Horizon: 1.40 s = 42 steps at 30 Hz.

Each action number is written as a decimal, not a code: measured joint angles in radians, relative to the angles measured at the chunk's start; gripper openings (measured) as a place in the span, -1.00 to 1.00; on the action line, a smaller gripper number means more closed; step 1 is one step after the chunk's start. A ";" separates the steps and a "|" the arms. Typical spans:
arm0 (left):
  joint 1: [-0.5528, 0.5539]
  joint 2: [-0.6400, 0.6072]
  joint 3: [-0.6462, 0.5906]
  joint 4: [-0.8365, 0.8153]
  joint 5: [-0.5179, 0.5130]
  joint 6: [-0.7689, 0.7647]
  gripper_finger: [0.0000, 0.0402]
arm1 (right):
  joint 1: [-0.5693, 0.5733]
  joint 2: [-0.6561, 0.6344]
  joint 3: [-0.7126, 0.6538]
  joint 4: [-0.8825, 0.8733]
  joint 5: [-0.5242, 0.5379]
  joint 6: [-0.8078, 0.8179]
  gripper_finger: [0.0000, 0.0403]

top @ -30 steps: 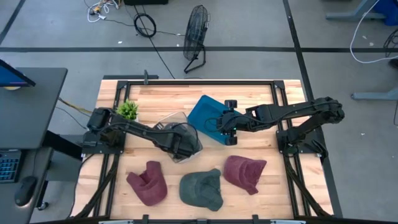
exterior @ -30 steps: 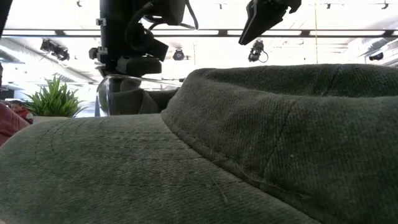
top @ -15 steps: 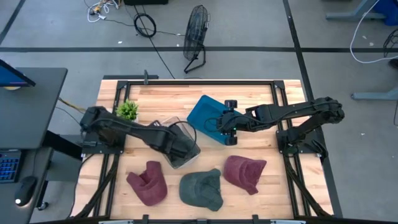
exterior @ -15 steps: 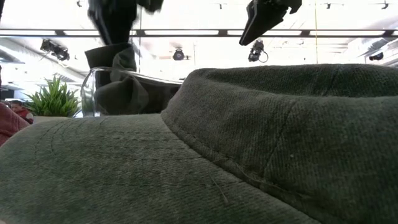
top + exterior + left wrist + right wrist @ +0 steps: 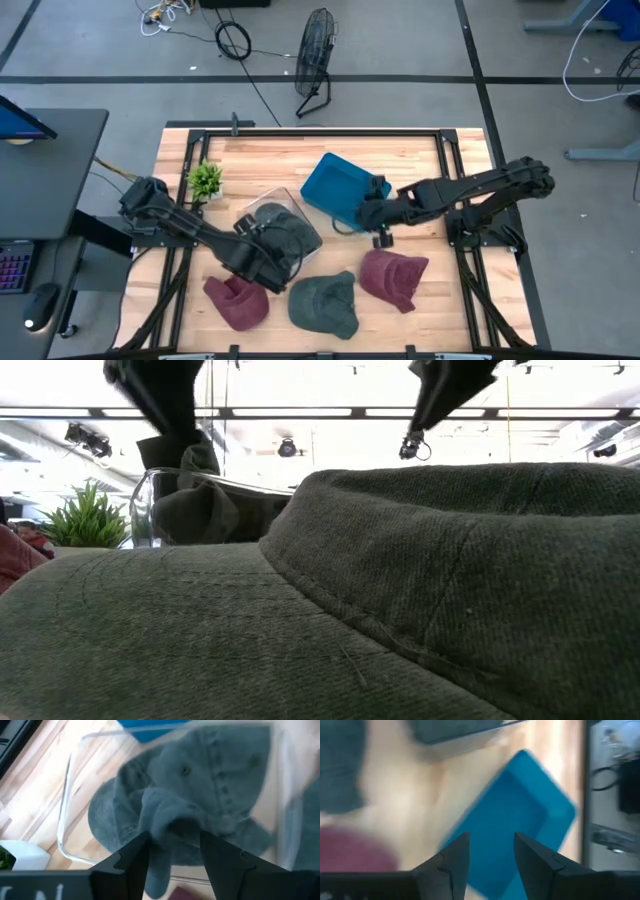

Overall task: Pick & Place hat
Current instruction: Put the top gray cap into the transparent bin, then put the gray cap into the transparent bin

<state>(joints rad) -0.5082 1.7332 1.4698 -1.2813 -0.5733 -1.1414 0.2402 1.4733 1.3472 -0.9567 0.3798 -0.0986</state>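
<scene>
A grey-green hat (image 5: 200, 785) lies crumpled in a clear container (image 5: 292, 188) at mid-table, its crown facing up. My left gripper (image 5: 270, 265) hovers open at the container's near side, with nothing between its fingers (image 5: 135, 860). My right gripper (image 5: 378, 230) stands open beside the near right edge of a blue tray (image 5: 338, 188). Three more hats lie flat along the near edge: a maroon one (image 5: 238, 300), a green one (image 5: 325, 305) and another maroon one (image 5: 392, 278).
A small potted plant (image 5: 206, 178) stands at the far left of the table. The green hat (image 5: 400, 610) fills the low view right in front of the camera. Bare wood shows between the blue tray and the near row of hats.
My left gripper has opened and let go of the grey-green hat, which now rests in the clear container. It has then drawn back up and toward the near edge. My right gripper has moved off the blue tray toward the near edge.
</scene>
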 joint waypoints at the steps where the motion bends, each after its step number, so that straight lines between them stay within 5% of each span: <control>1: -0.005 0.000 -0.022 0.005 0.000 -0.003 -0.10 | 0.017 -0.001 0.000 -0.023 -0.014 0.021 -0.23; 9: -0.093 -0.018 0.010 -0.022 -0.052 0.011 -0.14 | 0.156 -0.057 0.000 -0.257 -0.032 0.252 -0.23; 20: -0.269 -0.036 0.095 -0.008 -0.243 -0.108 -0.22 | 0.401 -0.194 -0.029 -0.207 0.087 0.509 -0.23; 27: -0.329 -0.030 -0.050 0.257 -0.335 -0.152 -0.22 | 0.485 -0.195 -0.252 0.202 0.132 0.471 -0.23; 31: -0.322 -0.030 -0.084 0.277 -0.345 -0.152 -0.23 | 0.467 -0.160 -0.399 0.511 0.113 0.404 -0.23; 42: -0.282 -0.041 -0.065 0.260 -0.397 -0.053 -0.23 | 0.330 0.051 -0.602 1.144 -0.172 0.367 -0.23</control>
<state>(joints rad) -0.7898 1.6924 1.4048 -1.0210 -0.9702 -1.1940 0.5704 1.5239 0.7448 0.1876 0.2075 0.2688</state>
